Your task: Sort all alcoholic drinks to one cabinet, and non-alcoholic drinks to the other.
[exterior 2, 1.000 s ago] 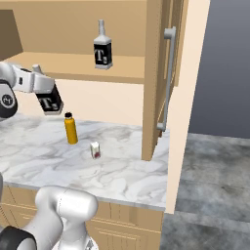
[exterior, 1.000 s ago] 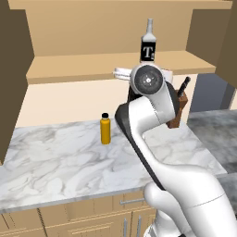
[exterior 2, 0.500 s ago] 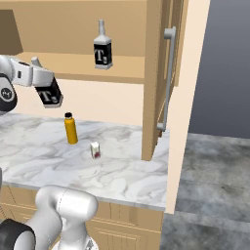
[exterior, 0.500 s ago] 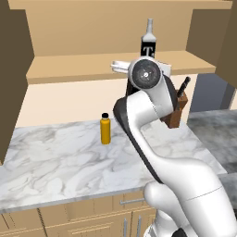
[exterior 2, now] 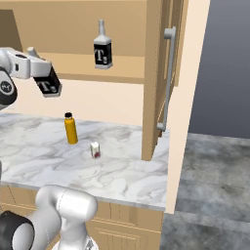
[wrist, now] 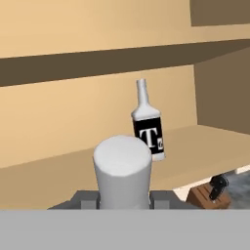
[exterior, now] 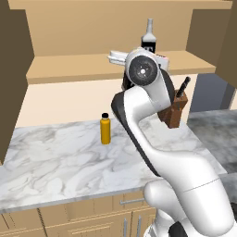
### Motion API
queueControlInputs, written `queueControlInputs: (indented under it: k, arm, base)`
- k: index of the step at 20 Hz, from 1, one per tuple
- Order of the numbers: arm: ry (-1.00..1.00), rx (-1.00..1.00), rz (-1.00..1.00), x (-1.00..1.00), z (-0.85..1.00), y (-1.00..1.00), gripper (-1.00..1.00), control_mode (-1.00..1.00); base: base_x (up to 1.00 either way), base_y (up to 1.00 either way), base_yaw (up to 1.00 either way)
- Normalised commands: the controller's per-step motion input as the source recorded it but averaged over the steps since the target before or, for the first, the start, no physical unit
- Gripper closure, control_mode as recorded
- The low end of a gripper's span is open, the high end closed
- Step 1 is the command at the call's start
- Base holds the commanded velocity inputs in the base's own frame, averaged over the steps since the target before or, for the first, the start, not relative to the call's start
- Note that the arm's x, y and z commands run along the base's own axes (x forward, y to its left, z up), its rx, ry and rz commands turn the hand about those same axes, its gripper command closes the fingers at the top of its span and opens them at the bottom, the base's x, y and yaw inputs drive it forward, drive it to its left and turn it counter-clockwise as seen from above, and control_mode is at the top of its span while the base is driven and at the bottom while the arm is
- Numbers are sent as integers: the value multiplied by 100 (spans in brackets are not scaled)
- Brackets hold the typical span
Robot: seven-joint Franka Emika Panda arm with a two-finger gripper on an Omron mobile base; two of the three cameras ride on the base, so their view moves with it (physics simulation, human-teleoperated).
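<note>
My gripper (exterior 2: 38, 73) is shut on the neck of a pale "T"-label bottle (exterior 2: 48, 85), which hangs tilted in the air just below and in front of the wide cabinet's shelf (exterior 2: 127, 69). In the hand view its top (wrist: 122, 163) stands end-on between my fingers (wrist: 88, 200). The matching "T" bottle (exterior 2: 102, 46) (exterior: 149, 39) (wrist: 147, 128) stands upright on that shelf (exterior: 69, 68). The orange bottle (exterior: 106, 129) (exterior 2: 71, 129) stands upright on the marble counter (exterior: 55, 162). The wide cabinet's open door with its grey bar handle (exterior 2: 168, 78) is at the right.
A brown knife block (exterior: 173, 111) (wrist: 210, 193) stands on the counter behind my arm. A small white carton (exterior 2: 95, 150) sits right of the orange bottle. The wide cabinet's dark doors (exterior: 14, 83) hang open at both sides.
My arm has risen, carrying the held "T" bottle up from above the counter to about shelf height. The shelf bottle and the orange bottle have not moved.
</note>
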Motion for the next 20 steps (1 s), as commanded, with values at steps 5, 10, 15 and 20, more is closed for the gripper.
queueControlInputs:
  k: [5,10,15,20]
  arm:
    - [-1,0,0,10,36,5,100,-100]
    - [-1,0,0,11,25,7,100,-100]
    - [-2,0,0,13,14,6,100,-100]
    - [-3,0,0,22,10,6,100,-100]
  base:
    - [0,0,0]
    - [0,0,0]
    - [0,0,0]
    - [0,0,0]
